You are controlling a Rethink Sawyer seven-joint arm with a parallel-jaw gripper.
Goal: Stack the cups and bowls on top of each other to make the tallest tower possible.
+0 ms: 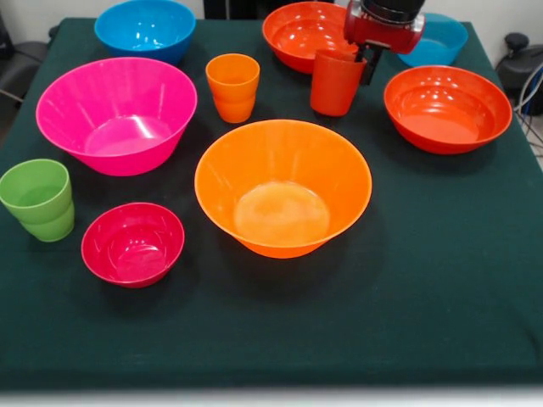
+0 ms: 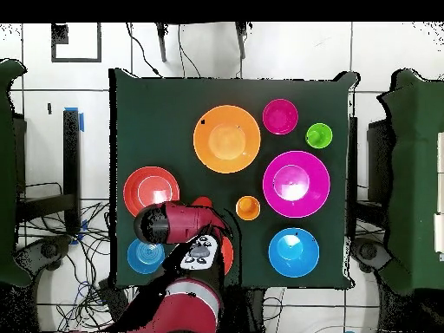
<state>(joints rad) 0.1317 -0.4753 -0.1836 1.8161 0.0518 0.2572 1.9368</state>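
Whether the jaws of the gripper (image 1: 366, 56) are apart or together cannot be told in the front view, where one dark finger is seen just beside the rim of the red-orange cup (image 1: 336, 81) at upper centre-right, with the orange cup (image 1: 232, 86) to its left, the green cup (image 1: 39, 199) at far left, and the wide orange bowl (image 1: 282, 186) at centre; no tower is seen built, every piece standing alone on the green table (image 1: 424, 305). In the overhead view the arm (image 2: 178, 221) is seen over the lower left, the red-orange cup (image 2: 201, 202) partly hidden by it, the orange bowl (image 2: 226, 139) above centre and the pink bowl (image 2: 296, 183) to the right.
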